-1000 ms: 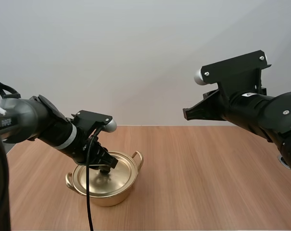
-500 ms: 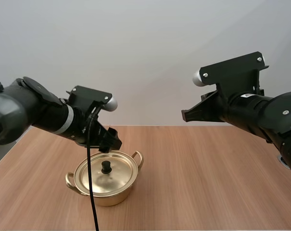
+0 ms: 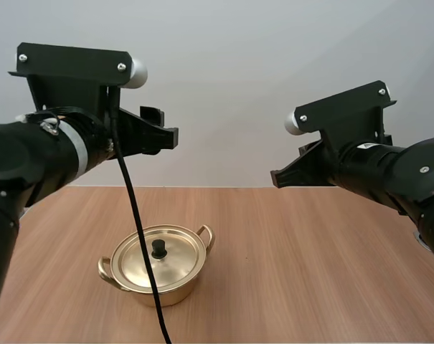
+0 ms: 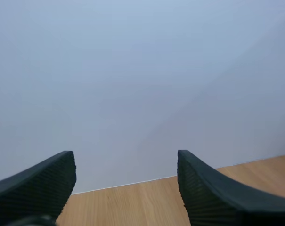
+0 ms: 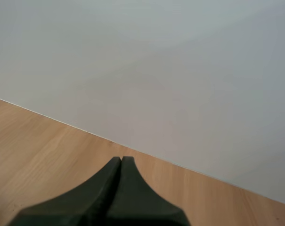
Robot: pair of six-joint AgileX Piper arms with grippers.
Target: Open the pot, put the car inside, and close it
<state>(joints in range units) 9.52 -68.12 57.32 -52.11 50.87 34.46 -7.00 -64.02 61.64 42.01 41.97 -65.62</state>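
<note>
High view: the pot (image 3: 181, 278) sits lidded at lower left of centre on the table (image 3: 317, 251). My left gripper (image 3: 165, 133) hangs above it at upper left, fingers spread, empty. My right gripper (image 3: 277, 175) hangs at right, clenched on nothing.

A: High view?
B: Behind and above the arm bases, facing forward and down, standing back from the tabletop (image 3: 310, 251).
A: Wrist views?
B: Each sits close behind its tool, raised, facing the back wall (image 3: 224, 64). One looks between the parted fingers of the left tool (image 4: 126, 160), the other over the joined fingers of the right tool (image 5: 121, 162).
A: Overlap?
B: The tabletop's far edge against the wall.
</note>
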